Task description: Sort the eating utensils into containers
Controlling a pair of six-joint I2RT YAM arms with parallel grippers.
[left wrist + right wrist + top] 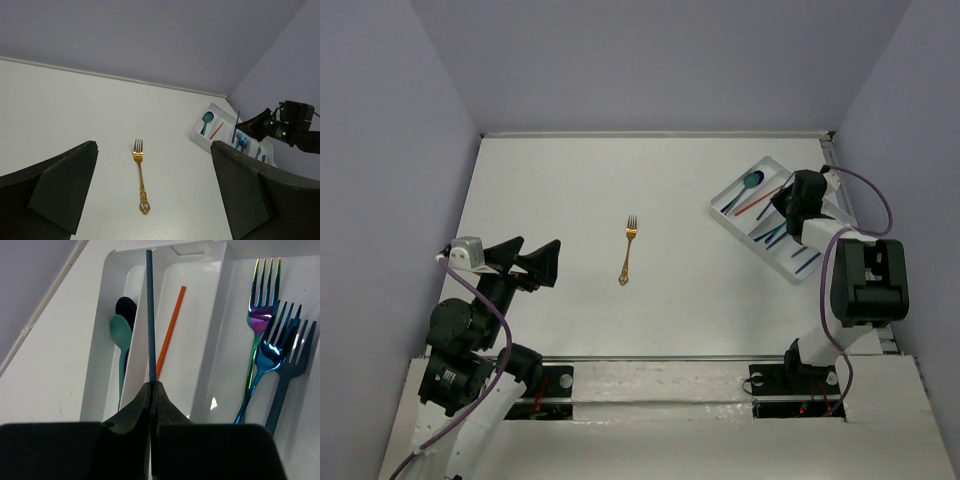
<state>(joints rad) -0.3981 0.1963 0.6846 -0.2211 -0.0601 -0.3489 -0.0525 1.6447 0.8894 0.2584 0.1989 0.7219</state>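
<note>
Right gripper [151, 390] is clamped on a thin dark blue utensil [149, 315] over the white tray [220, 260], near the divider between the teal spoon [121, 332] and the orange-red utensil [170, 330]. Three forks [272, 355] lie in the next compartment. Left gripper [154, 150] is spread wide before the gold fork [140, 175], which lies alone on the table [60, 100].

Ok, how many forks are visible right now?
4: a gold fork on the table; an iridescent fork, blue fork and teal fork in one tray compartment. Others may be hidden.
</note>
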